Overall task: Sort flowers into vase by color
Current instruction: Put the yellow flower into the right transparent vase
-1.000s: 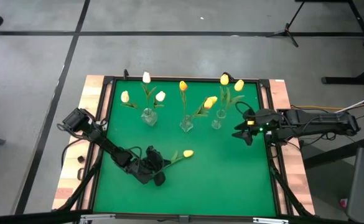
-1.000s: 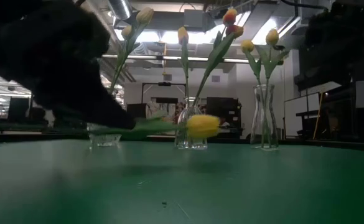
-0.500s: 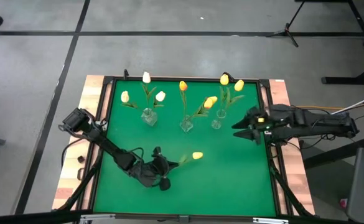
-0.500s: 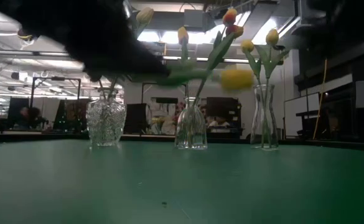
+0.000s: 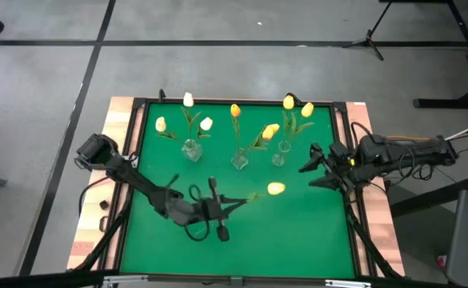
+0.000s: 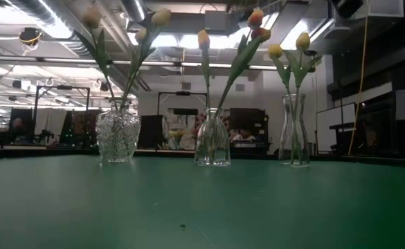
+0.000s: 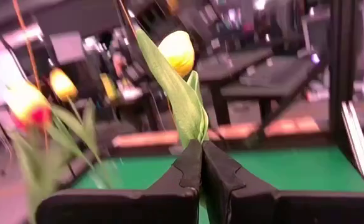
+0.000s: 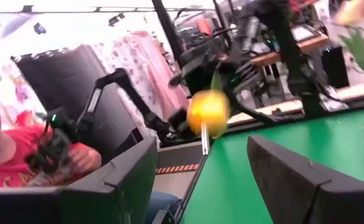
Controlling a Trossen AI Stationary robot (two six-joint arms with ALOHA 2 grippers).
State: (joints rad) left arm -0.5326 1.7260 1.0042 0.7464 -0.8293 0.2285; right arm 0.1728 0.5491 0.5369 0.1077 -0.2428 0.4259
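Observation:
Three glass vases stand on the green mat: the left vase (image 5: 191, 150) holds white tulips, the middle vase (image 5: 240, 160) orange-yellow ones, the right vase (image 5: 279, 154) yellow ones. My left gripper (image 5: 220, 205) is above the mat's middle, shut on a yellow tulip (image 5: 275, 189), whose head (image 7: 177, 53) points toward the right arm. My right gripper (image 5: 308, 174) hovers open near the right vase, facing that head (image 8: 208, 112). The low view shows only the vases (image 6: 212, 138). My left gripper pinches the tulip's stem at its lower part (image 7: 200, 144) between the two fingers (image 7: 186, 168); a leaf rises from the same spot. It comes from the table's left. The tulip sticks out past the fingertips toward the right, lifted clear of the mat.
The mat (image 5: 298, 232) sits in a black frame on a wooden table. Near and right parts of the mat are bare. A person in a red shirt (image 8: 7, 165) shows beyond the table in the right wrist view.
My left gripper has risen off the mat and moved toward the table's right, carrying the yellow tulip, which lay low at the mat before and is now lifted clear, out of the low view. My right arm has drawn back slightly toward the right edge.

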